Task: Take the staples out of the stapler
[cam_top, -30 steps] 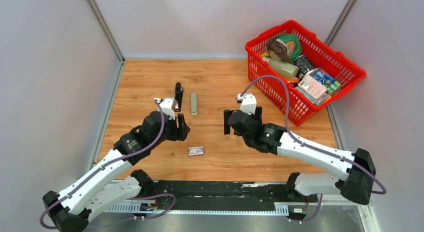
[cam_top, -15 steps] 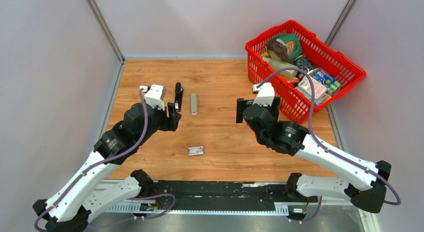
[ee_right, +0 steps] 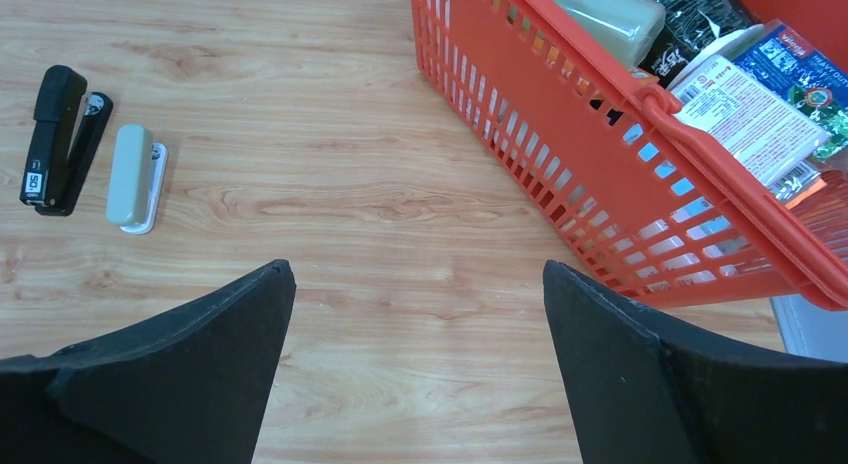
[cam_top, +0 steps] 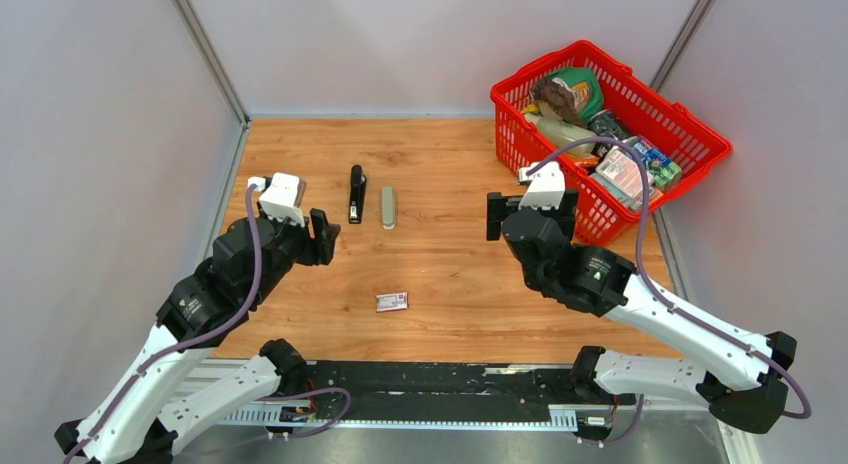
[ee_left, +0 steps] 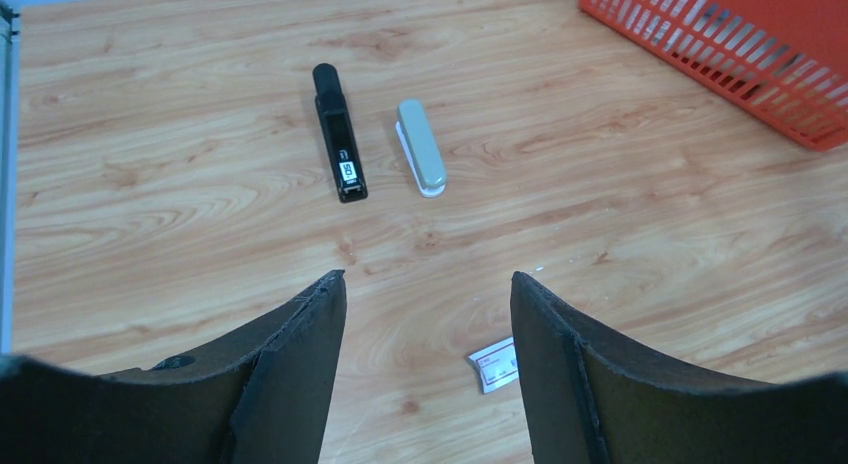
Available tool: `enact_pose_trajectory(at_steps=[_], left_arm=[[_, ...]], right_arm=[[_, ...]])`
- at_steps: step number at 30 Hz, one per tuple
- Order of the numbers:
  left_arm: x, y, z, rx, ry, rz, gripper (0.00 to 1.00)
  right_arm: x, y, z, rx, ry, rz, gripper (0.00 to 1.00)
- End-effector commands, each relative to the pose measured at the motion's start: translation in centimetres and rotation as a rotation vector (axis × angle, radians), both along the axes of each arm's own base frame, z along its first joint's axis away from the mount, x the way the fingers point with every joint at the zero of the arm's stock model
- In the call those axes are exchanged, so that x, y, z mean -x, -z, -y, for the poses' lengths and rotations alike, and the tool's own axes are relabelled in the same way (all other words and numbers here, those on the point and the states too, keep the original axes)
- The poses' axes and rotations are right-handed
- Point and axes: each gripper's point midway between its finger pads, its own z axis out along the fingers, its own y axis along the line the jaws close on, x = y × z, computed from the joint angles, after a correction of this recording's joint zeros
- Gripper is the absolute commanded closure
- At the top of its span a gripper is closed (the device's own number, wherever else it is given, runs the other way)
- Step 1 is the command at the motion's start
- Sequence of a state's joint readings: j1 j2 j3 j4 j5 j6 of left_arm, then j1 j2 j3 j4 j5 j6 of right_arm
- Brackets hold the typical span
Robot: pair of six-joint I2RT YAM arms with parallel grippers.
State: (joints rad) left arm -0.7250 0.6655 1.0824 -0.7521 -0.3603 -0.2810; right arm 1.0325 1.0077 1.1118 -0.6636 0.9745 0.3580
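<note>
Plainly, the slim black stapler lies closed beside a grey stapler.

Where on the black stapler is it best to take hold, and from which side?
Probably at mid-length, fingers across the narrow width, coming from above with the left gripper. The stapler lies flat and slim, and the grey stapler beside it stands apart, leaving a gap for one finger.

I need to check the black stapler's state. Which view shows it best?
Left wrist: the stapler lies whole, near the centre and unobstructed, seen along its full length. Right wrist catches it at the far left edge; top external shows it whole but small.
</note>
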Motion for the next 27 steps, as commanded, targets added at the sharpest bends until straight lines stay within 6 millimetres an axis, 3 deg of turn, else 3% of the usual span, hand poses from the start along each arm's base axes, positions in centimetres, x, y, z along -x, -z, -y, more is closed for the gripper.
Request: enact_pose_trajectory(at_steps=[1, 16, 27], left_arm=[[0.0, -1.5, -0.7, -0.027, -0.004, 0.045, 0.31], [0.3, -1.5, -1.0, -0.047, -0.003, 0.043, 0.31], [0.8, -1.6, -2.1, -0.047, -0.033, 0.043, 0.31]], right_arm=[[-0.5, -3.1, 0.7, -0.029, 0.043, 0.076, 0.0], [-0.7, -5.1, 0.2, -0.07, 0.023, 0.115, 0.0], [-0.2, -5.1, 0.2, -0.073, -0.03, 0.11, 0.0]])
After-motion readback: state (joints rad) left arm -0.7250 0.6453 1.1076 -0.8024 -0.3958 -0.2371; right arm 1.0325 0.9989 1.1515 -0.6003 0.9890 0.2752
